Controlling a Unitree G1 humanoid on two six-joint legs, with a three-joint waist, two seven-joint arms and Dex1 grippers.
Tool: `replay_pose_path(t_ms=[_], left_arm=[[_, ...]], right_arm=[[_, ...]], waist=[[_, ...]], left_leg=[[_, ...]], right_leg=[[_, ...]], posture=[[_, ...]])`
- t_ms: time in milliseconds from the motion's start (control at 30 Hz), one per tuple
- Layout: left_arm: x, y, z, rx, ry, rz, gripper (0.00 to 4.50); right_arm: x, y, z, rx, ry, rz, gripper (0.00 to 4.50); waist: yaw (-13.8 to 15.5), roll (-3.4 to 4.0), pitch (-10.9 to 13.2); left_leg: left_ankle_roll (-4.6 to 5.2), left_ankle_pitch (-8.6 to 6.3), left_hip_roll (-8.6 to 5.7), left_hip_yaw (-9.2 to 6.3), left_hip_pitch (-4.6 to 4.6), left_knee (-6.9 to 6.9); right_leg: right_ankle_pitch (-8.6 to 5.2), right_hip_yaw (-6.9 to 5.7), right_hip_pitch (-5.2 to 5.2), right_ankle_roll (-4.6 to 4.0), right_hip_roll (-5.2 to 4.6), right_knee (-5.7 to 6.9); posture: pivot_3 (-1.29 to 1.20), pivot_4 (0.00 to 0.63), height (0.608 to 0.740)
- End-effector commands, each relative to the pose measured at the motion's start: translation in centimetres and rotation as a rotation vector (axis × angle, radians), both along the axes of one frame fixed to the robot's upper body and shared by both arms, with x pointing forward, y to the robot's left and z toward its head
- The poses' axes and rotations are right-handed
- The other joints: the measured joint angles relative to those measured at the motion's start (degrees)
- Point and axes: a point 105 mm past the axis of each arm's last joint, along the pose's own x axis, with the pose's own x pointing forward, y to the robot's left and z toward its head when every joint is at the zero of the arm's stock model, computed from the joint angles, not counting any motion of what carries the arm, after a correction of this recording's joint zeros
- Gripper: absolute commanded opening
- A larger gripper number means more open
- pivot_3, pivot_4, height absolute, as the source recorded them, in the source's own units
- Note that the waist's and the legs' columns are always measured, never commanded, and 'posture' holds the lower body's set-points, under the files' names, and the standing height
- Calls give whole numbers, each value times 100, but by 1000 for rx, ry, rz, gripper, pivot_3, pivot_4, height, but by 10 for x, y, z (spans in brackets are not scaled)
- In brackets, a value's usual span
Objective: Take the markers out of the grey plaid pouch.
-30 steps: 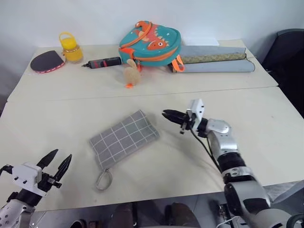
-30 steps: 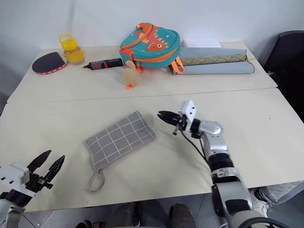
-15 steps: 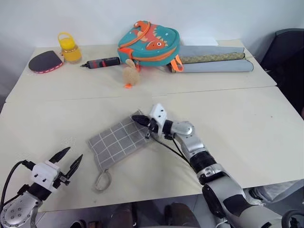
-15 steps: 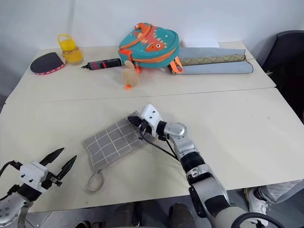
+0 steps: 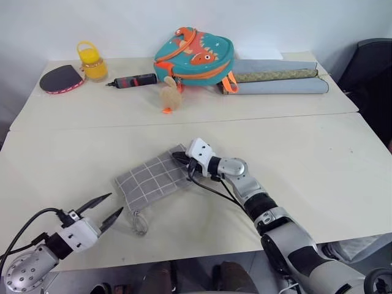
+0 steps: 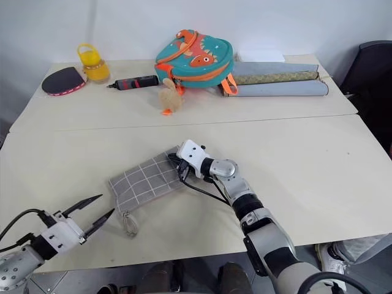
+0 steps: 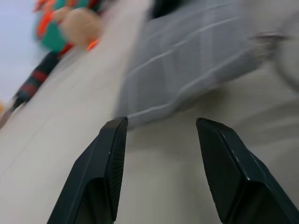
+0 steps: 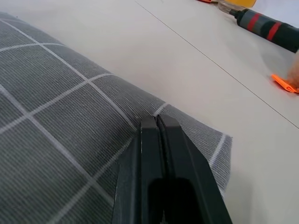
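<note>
At the table's near edge the left gripper (image 5: 104,209) hangs spread wide and empty, just short of the grey plaid pouch (image 5: 152,179), which lies slantwise mid-table, its far corner under the right gripper's (image 5: 182,158) closed fingers, clearly the farther arm.

Pouch (image 5: 153,179) is lying mid-counter (image 5: 318,153) in front of me, cord loop (image 5: 139,222) trailing toward the near edge. My right gripper (image 5: 179,157) is resting on its far right corner; my left gripper (image 5: 105,210) is hovering near the loop, apart. Along the far side, left to right, are lying: paddle (image 5: 60,78), jar (image 5: 90,61), tool (image 5: 132,80), backpack (image 5: 195,54), rolled mats (image 5: 278,79).
</note>
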Motion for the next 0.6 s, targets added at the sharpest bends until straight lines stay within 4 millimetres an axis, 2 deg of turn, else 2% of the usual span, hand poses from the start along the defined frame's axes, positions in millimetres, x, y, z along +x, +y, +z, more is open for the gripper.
replay_pose_path(t_ms=[33,367,467,600], left_arm=[[7,-1,6,30,-48,-11,2492],[24,-26,1,25,-50,-71,2492],[25,-27,2,0,-48,-74,1941],[28,-27,5,2,-62,-71,681]], right_arm=[[5,-10,-2,-6,16,-30,44],[3,-8,0,5,9,-21,44],[4,-9,1,7,7,-24,0],[3,-12,-1,2,7,-25,0]], waist=[[4,-1,0],[-1,0,0],[-4,1,0],[8,4,2]], left_leg=[[0,0,1,-1,0,0],[0,0,0,-2,2,0],[0,0,0,-2,2,0],[0,0,1,-3,6,0]], right_leg=[[0,-2,0,0,0,1],[0,-15,1,0,-4,8],[0,-16,1,0,-4,8],[0,-19,5,0,-5,9]], posture=[[0,150,740],[0,150,740],[0,150,740],[0,150,740]])
